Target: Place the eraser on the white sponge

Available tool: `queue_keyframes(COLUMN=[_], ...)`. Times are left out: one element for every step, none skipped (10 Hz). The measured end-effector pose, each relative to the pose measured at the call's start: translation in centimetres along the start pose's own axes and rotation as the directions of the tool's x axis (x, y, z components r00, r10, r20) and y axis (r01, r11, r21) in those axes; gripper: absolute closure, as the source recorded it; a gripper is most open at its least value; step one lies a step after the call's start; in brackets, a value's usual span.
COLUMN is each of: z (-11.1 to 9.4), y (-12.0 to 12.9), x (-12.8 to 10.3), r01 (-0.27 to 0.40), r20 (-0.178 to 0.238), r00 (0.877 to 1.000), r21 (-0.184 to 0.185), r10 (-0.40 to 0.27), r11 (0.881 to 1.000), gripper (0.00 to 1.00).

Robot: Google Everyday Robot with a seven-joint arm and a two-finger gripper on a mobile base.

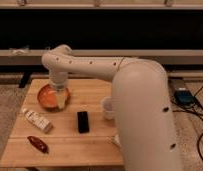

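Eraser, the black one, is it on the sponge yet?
Not yet. The flat black rectangular eraser lies untouched on the wooden table. The gripper hangs open and empty above the round orange bowl. Still left: grasp the eraser and set it on the off-white sponge, peeking out beside the arm.

A robotics lab or test room is suggested: a small wooden desk (97, 146) is set on a speckled floor (7, 107), cables (199, 114) and a small blue box (184, 96) are seen lying on that floor at the right, a pale ledge (160, 54) is run along a dark wall (120, 30), and the gripper (60, 99) of a white robot arm (95, 67) is held over an orange bowl (45, 97) on the desk
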Motion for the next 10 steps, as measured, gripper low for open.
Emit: queue_keyframes(z=[-0.1,0.0,0.1,1.0,1.7,3.1,4.1,4.9,5.4,5.4], y=[1.0,1.8,2.6,3.7,4.1,4.8,5.5,6.3,6.8,6.8], x=[1.7,2.9,3.9,4.6,4.7,4.9,5.4,5.9,6.3,6.3], r01=[0.013,0.027,0.045,0.082,0.108,0.146,0.183,0.226,0.248,0.255], r20=[-0.028,-0.048,-0.071,-0.101,-0.113,-0.123,-0.136,-0.154,-0.166,-0.17], r00=[1.0,0.998,0.997,0.991,0.988,0.981,0.972,0.959,0.951,0.948], r21=[0.006,0.008,0.008,-0.005,-0.016,-0.04,-0.061,-0.081,-0.094,-0.095], r10=[-0.013,-0.026,-0.044,-0.082,-0.109,-0.15,-0.19,-0.236,-0.261,-0.268], r11=[1.0,1.0,0.999,0.997,0.994,0.988,0.981,0.971,0.964,0.962], gripper=[0.2,0.2,0.2,0.2,0.2,0.2,0.2,0.2,0.2,0.2])
